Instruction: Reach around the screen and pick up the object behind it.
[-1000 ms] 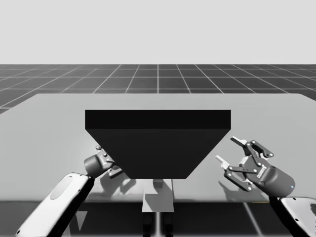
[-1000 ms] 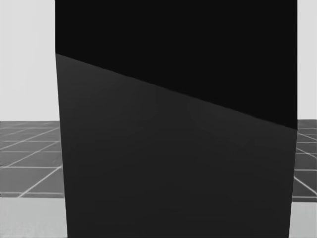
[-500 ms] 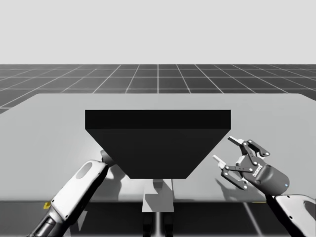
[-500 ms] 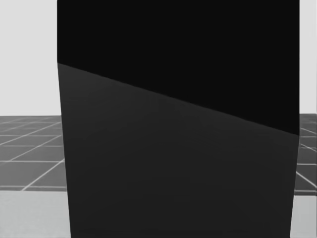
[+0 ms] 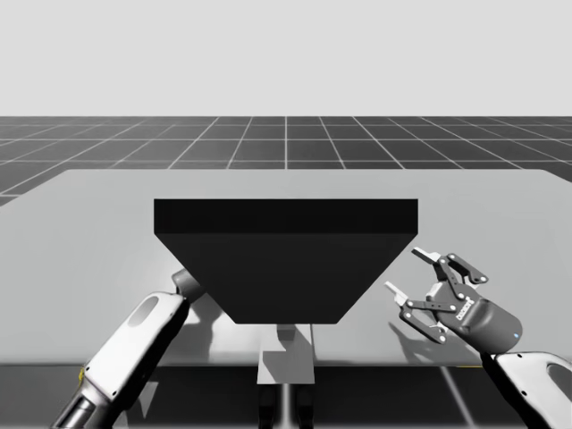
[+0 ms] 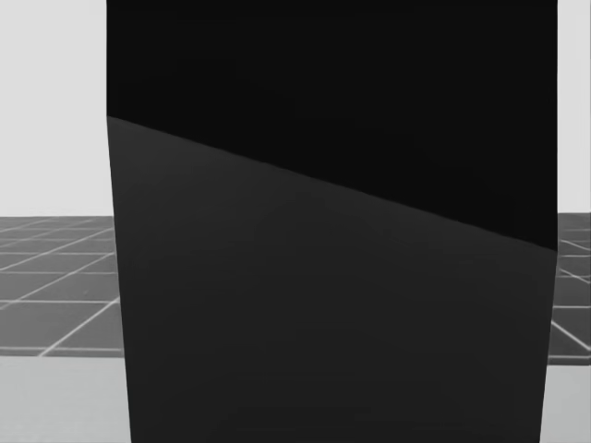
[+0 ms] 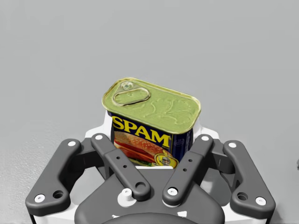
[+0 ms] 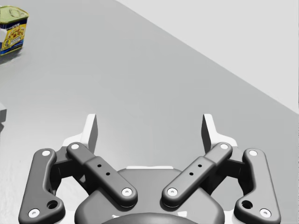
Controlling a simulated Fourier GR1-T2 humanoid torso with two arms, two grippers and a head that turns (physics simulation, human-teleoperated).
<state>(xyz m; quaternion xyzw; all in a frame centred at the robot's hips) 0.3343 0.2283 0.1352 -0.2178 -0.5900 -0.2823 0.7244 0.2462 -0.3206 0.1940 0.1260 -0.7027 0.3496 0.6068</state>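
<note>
Left arm [image 5: 134, 344]: Seen from the high view, it comes in over the near edge of the table [image 5: 89, 232] at 7 o'clock of the screen [image 5: 286, 259]. It runs up to the screen's lower left corner, and the screen hides its hand.

Left gripper [image 7: 151, 127]: Clamped on the blue rectangular can [image 7: 140, 140]. In the left wrist view, one finger presses in at each end of the can.

Blue rectangular can: It stands upright on the table between the left gripper's fingers, with its yellow-green lid [image 7: 161, 109] facing up. Its long axis lies across the gripper from finger to finger, slightly skewed. Taking straight ahead of the gripper as 12 o'clock, the end with the pull ring [image 7: 131, 94] points to about 10 o'clock and the other end to about 4 o'clock. The printed broad side faces the wrist.

Screen: A dark slab standing upright mid-table. In the head view its face spans the middle, with grid floor [image 6: 55, 305] on either side.

Right gripper [image 5: 404, 270]: It hangs above the table at 4 o'clock of the screen, apart from it, with its fingers spread wide over bare tabletop. In the right wrist view the can stands far off at about 10 o'clock of this gripper.
</note>
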